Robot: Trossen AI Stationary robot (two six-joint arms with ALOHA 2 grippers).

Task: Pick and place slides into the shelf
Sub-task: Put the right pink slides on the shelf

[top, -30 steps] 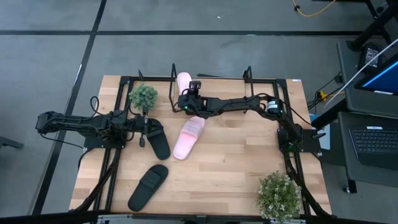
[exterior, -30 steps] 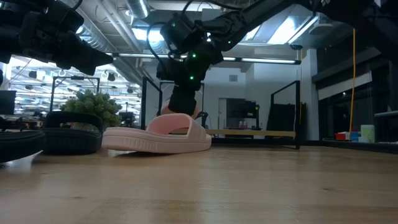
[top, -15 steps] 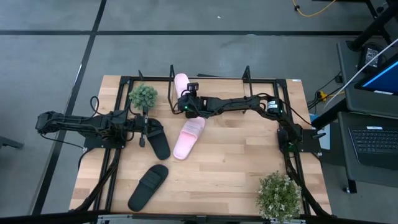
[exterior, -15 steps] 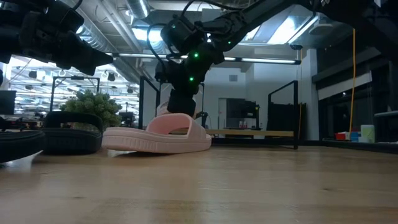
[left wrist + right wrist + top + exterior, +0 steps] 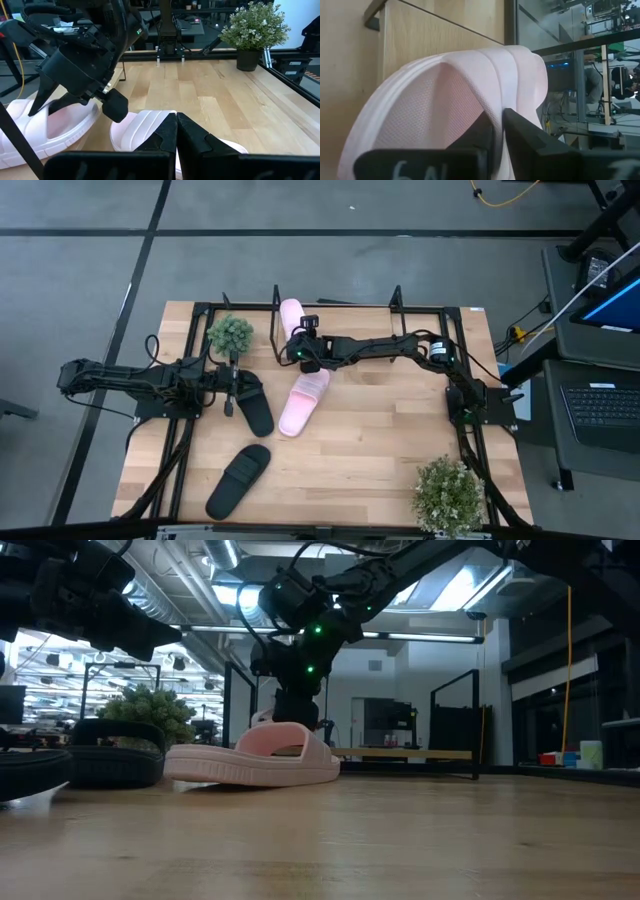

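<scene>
One pink slide lies on the shelf at the far edge of the tabletop, near the shelf's left end. The right tool is at this slide; in the right wrist view its fingers stand almost together on the pink strap, and we cannot tell if they grip it or are letting go. The second pink slide lies on the tabletop just in front of the shelf, below the right tool. One black slide lies left of it, with the left tool right beside; its fingers are pressed together and hold nothing. The other black slide lies nearer the front edge, well apart from both tools. A small plant stands at the far left, a bigger plant at the front right corner.
</scene>
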